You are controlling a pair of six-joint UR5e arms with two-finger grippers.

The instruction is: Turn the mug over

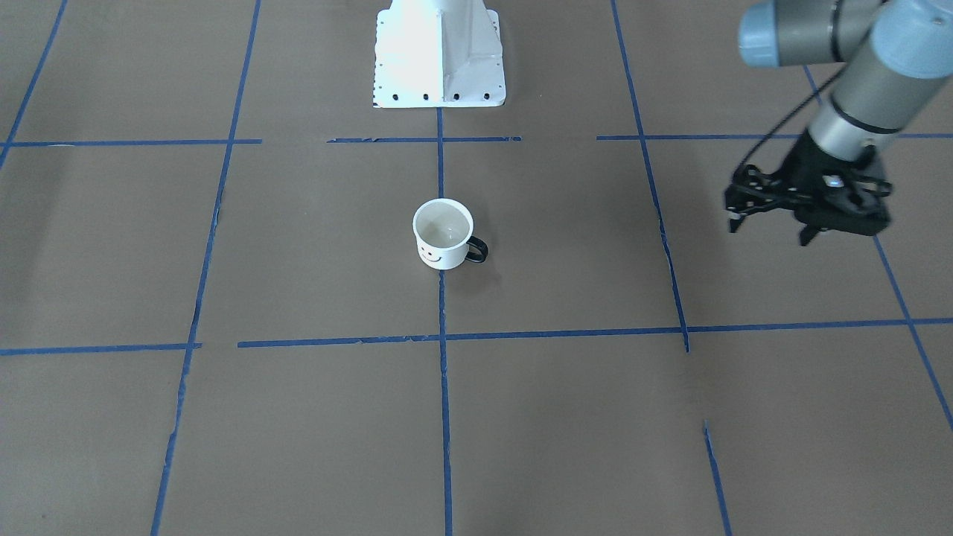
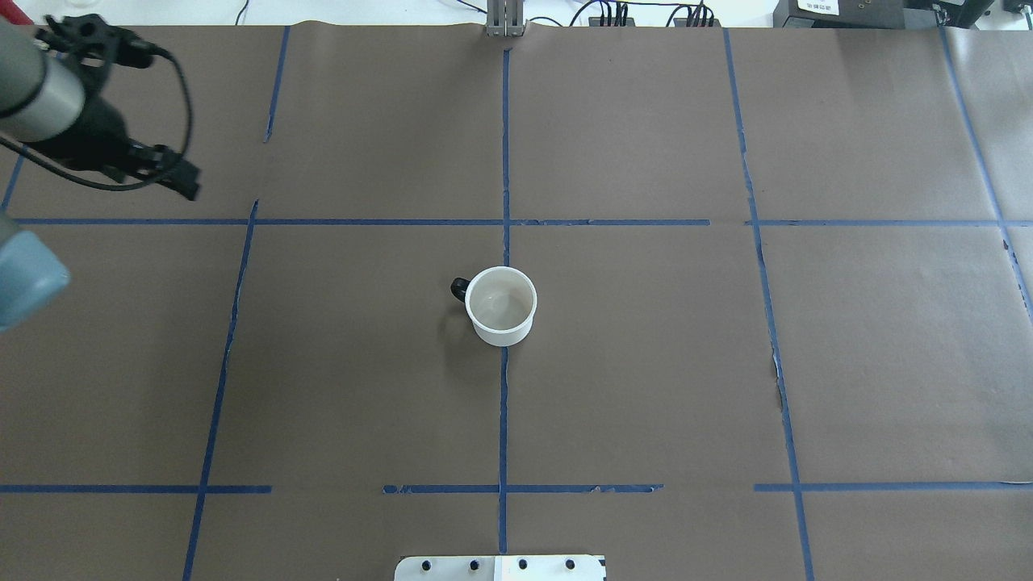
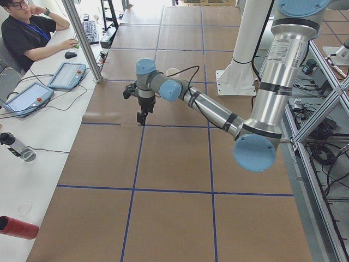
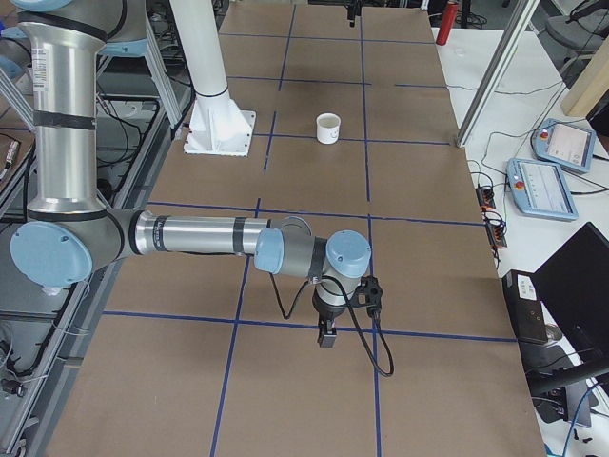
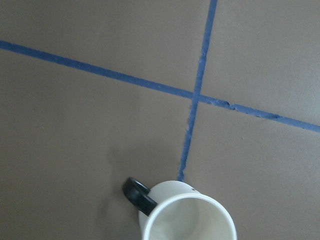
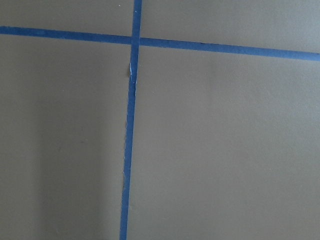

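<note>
The mug point(image 1: 443, 237) is small and white, with a black loop handle and a black smiley face. It stands upright, mouth up and empty, at the table's middle on a blue tape line. It also shows in the overhead view point(image 2: 501, 305), the left wrist view point(image 5: 187, 215) and both side views point(image 3: 173, 71) point(image 4: 328, 128). My left gripper point(image 1: 806, 238) point(image 2: 190, 191) hangs above the table far off to the mug's side; it is open and empty. My right gripper point(image 4: 326, 335) shows only in the exterior right view, far from the mug; it is empty, but I cannot tell whether it is open or closed.
The robot's white base plate point(image 1: 439, 59) stands behind the mug. Blue tape lines cross the brown table cover point(image 2: 646, 363). An operator point(image 3: 30, 33) sits at a side bench with teach pendants point(image 3: 66, 75). A red bottle point(image 3: 19, 226) stands on that bench.
</note>
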